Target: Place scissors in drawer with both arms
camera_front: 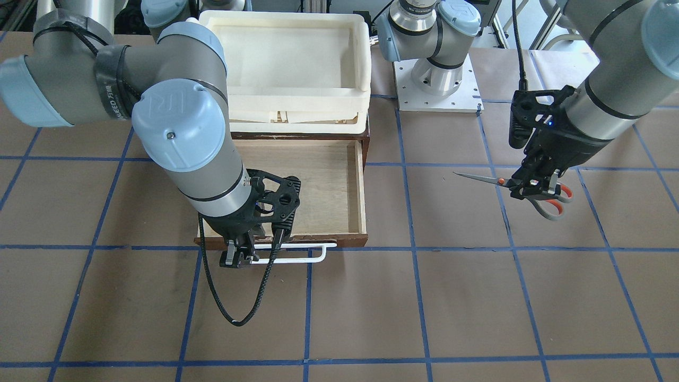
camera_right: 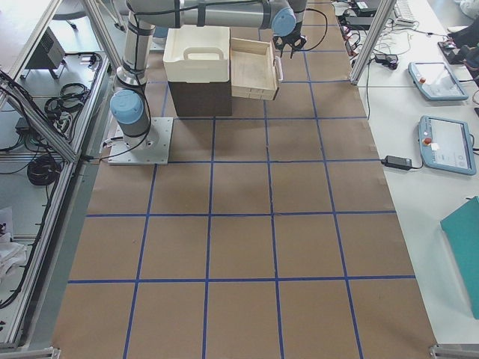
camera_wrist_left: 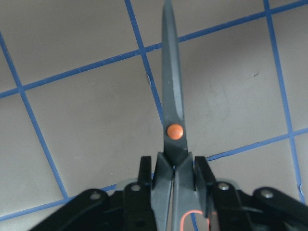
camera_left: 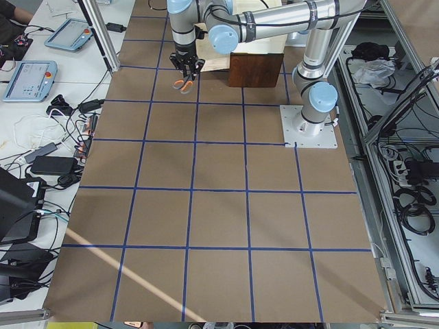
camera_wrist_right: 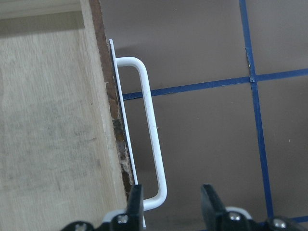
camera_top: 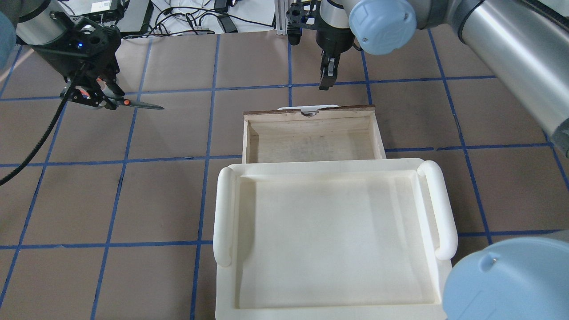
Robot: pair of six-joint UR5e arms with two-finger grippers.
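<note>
Cream-white tray (camera_top: pixel 223 213) sits on top of a dark-brown cabinet (camera_right: pixel 200 97). Brown table (camera_front: pixel 477 297) gridded with blue tape lines (camera_front: pixel 477 248). Two teach pendants (camera_right: pixel 447 142) lie on a white side bench; black power brick (camera_left: pixel 46 164) on the opposite bench.

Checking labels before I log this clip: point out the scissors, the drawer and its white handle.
scissors (camera_wrist_left: pixel 174 131), left wrist view, on the orange pivot dot.
drawer (camera_top: pixel 311 149), overhead view, on the bare plywood floor.
white handle (camera_wrist_right: pixel 153 139), right wrist view, on the bar's middle.
</note>
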